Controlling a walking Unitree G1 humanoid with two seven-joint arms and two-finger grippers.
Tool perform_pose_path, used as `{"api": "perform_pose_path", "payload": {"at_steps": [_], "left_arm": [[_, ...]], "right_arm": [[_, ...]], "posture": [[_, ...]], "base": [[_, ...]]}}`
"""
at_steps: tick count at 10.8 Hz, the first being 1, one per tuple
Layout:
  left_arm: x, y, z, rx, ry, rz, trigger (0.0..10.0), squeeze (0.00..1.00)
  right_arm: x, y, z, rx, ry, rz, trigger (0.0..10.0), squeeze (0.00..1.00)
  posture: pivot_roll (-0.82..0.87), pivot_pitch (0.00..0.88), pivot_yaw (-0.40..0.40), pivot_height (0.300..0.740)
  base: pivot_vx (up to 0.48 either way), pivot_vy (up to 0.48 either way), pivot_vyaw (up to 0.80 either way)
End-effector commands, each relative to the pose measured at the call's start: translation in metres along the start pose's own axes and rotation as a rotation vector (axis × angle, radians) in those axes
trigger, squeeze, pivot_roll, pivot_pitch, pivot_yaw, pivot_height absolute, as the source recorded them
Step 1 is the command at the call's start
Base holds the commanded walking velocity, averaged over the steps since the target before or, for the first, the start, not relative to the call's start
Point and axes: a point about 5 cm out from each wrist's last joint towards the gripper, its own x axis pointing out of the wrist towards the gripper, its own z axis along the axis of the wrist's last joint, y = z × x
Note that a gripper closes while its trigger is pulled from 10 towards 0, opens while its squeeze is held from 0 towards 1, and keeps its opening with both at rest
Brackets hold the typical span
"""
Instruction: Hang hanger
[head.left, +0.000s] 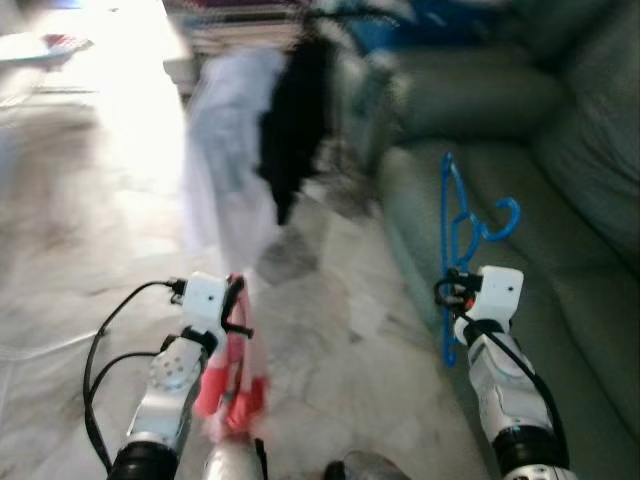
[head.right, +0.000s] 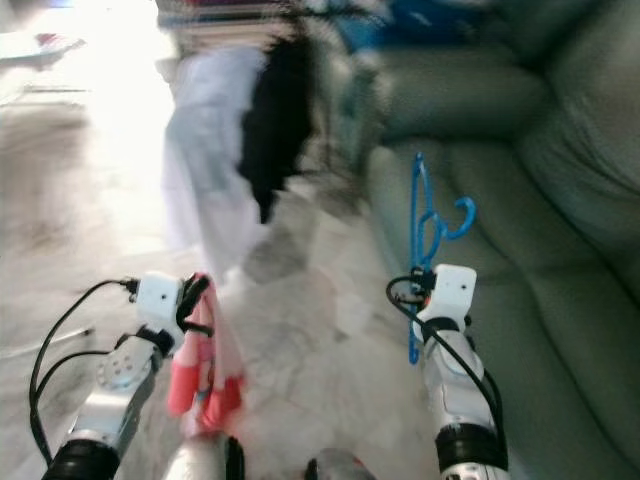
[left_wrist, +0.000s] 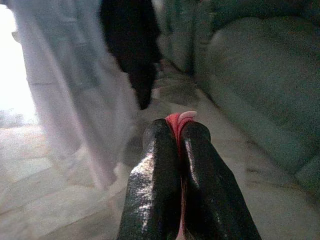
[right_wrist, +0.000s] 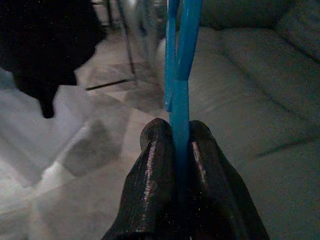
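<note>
Pale marble floor (head.left: 330, 340), glossy. Grey-green leather sofa (head.left: 560, 200) from 1 to 4 o'clock. White garment (head.left: 225, 150) and black garment (head.left: 295, 115) hanging at 12. Bright glare at 11 o'clock. Views blurred.

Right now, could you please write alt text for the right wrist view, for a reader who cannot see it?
The right gripper is shut on a blue hanger that rises between its two black fingers. Beyond it lie a grey-green sofa and pale marble floor, with a dark garment hanging to one side.
</note>
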Motion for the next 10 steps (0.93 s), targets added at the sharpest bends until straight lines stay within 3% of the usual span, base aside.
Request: {"api": "perform_pose_path", "payload": {"at_steps": [1, 10], "left_arm": [[0.000, 0.002, 0.003, 0.004, -0.009, -0.010, 10.0, 0.00], [0.001, -0.006, 0.010, 0.043, -0.045, -0.101, 10.0, 0.00]], "right_arm": [[0.002, -0.001, 0.002, -0.007, -0.003, -0.002, 10.0, 0.00], [0.006, 0.011, 0.008, -0.025, -0.031, 0.019, 10.0, 0.00]], "posture": [[-0.01, 0.113, -0.056, 0.740], [-0.02, 0.159, -0.032, 0.740]], "base": [[0.000, 0.000, -0.80], [0.000, 0.027, -0.80]]}}
